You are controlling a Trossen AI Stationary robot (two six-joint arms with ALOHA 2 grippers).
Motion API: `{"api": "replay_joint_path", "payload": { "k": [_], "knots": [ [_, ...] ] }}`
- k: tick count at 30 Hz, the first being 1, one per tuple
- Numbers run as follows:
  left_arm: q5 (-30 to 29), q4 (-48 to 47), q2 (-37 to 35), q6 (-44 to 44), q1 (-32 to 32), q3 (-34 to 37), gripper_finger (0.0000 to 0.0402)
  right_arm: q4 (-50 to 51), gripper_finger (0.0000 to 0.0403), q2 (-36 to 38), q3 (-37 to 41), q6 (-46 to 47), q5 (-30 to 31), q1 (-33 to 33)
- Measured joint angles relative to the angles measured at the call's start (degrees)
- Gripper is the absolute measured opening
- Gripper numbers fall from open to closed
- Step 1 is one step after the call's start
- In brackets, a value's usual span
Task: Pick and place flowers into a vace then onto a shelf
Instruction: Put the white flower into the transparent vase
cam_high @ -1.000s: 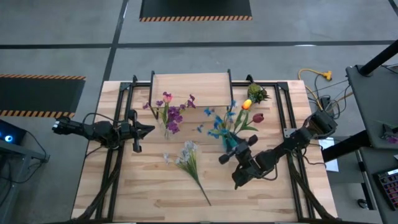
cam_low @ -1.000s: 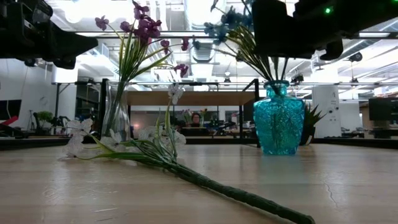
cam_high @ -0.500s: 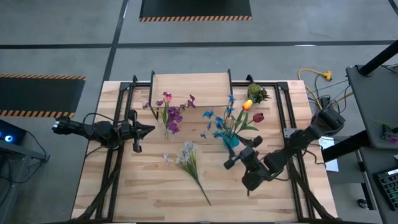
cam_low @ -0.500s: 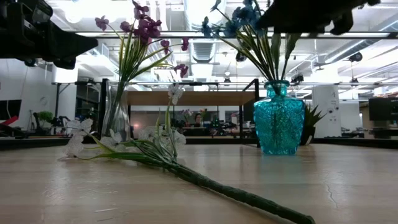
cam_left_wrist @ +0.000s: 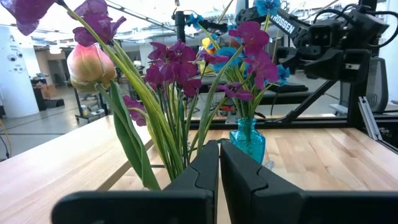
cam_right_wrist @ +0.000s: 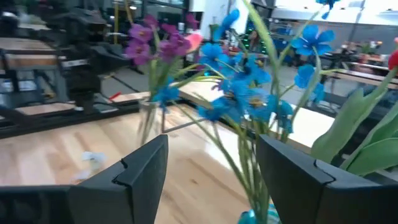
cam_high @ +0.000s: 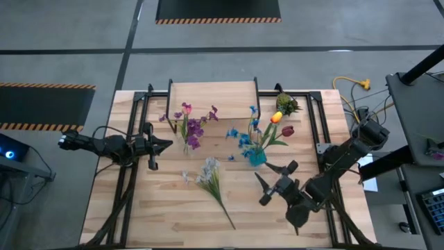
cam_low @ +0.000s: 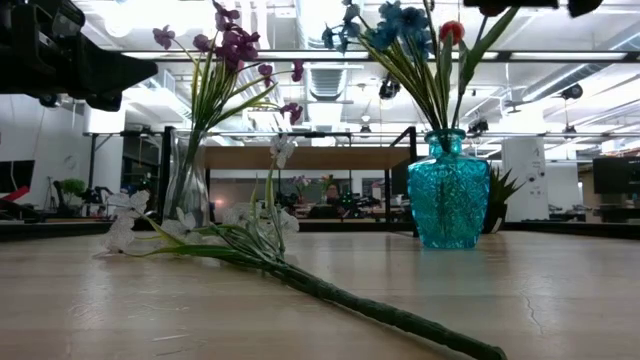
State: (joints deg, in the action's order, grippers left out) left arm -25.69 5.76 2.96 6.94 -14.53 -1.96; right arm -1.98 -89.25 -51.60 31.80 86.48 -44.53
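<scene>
Two arms over the table, both empty-handed.

Left arm: reaches in level from the left edge, wrist straight; left gripper [cam_high: 165, 144] at left-centre, pointing right, fingers [cam_left_wrist: 202, 171] pressed together with nothing between them. Right arm: enters from the right edge, elbow far right, forearm angled toward the near side; right gripper [cam_high: 276, 182] at near right-centre, pointing left and far, fingers [cam_right_wrist: 146, 163] spread wide, holding nothing.

Green spiky sprig [cam_high: 287, 104] at table's [cam_high: 159, 208] far edge, right of centre. Yellow cable [cam_high: 352, 85] on floor just beyond table's right corner.
</scene>
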Motion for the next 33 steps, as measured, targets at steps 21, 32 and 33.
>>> {"api": "replay_joint_path", "payload": {
  "k": [21,32,33],
  "knots": [
    [0.0,0.0,0.0,0.0,0.0,0.0,0.0000,-0.4,0.0227,-2.7,-6.0,-7.4,-31.5,-4.6],
    [0.0,0.2,0.0,-0.6,0.0,0.0,0.0000,-4.9,0.0163,-0.1,-1.8,-11.3,-61.1,-1.2],
    [0.0,0.3,0.0,-0.6,0.0,0.0,0.0000,-5.8,0.0156,0.6,-0.7,-12.3,-63.8,-0.3]
  ]
}}
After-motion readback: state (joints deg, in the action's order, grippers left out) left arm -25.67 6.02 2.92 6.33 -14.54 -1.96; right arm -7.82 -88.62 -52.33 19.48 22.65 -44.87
